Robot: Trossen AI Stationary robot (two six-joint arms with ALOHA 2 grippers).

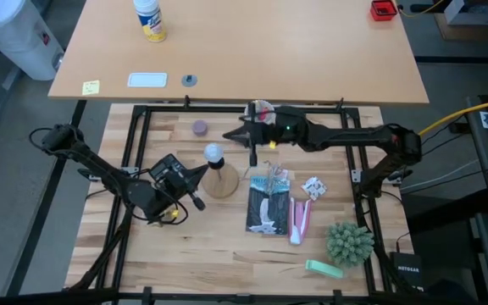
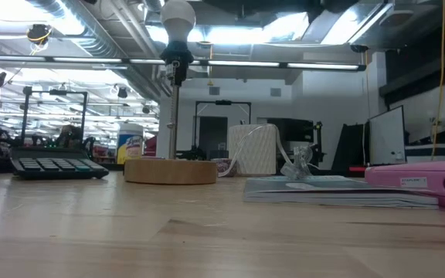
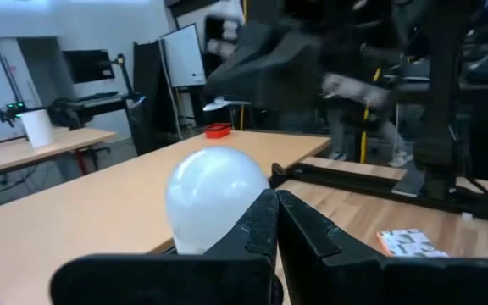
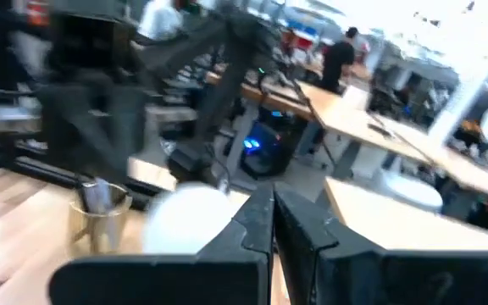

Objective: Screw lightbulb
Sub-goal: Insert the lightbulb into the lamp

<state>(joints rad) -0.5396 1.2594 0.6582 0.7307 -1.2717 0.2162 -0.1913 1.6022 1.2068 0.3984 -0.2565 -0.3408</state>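
Observation:
The white frosted lightbulb point(image 1: 214, 153) stands upright in the black socket post point(image 2: 174, 73) of the round wooden disc stand point(image 1: 221, 183); it also shows in the low view point(image 2: 178, 19). My left gripper point(image 1: 202, 170) is shut, just left of the stand, and the bulb point(image 3: 214, 196) shows beyond its fingertips. My right gripper point(image 1: 227, 135) is shut, just past the bulb on its far right side, pointing toward the table's left. The bulb point(image 4: 189, 219) shows blurred behind its fingers. In the low view nothing touches the bulb.
A white cup point(image 1: 262, 110) with red items stands behind the right gripper. A purple disc point(image 1: 200, 127) lies at the far left. Flat packets point(image 1: 269, 203), a pink pack point(image 1: 301, 217), a green plant point(image 1: 350, 244) and a green piece point(image 1: 323, 268) lie to the right.

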